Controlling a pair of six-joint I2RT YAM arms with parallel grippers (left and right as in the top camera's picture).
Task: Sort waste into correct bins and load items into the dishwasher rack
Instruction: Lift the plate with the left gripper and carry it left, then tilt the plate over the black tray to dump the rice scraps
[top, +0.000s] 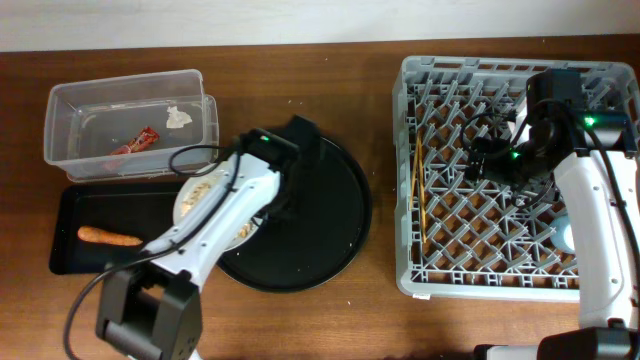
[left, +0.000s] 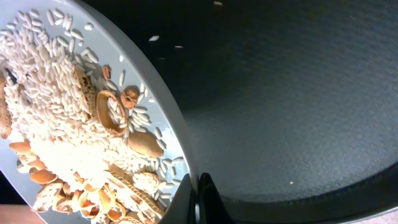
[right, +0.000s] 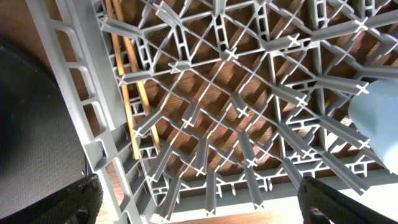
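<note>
My left gripper (left: 198, 199) is shut on the rim of the pale round plate (left: 163, 106), also seen in the overhead view (top: 182, 205). The plate carries the beige food scraps (left: 68, 118) and is held in the air over the left edge of the large round black tray, next to the flat black tray (top: 70, 262) holding the carrot (top: 110, 237). The clear tub (top: 125, 100) holds the red wrapper (top: 135, 145) and white scrap (top: 178, 117). My right gripper (right: 199, 205) is open and empty above the grey rack (top: 440, 270). The chopsticks (top: 420, 195) and light-blue cup (right: 379, 118) lie in the rack. The bowl is not in view.
The large round black tray (top: 320, 220) lies between the bins and the rack. Upright pegs fill the rack under my right gripper. Bare wooden table shows in front and at the back.
</note>
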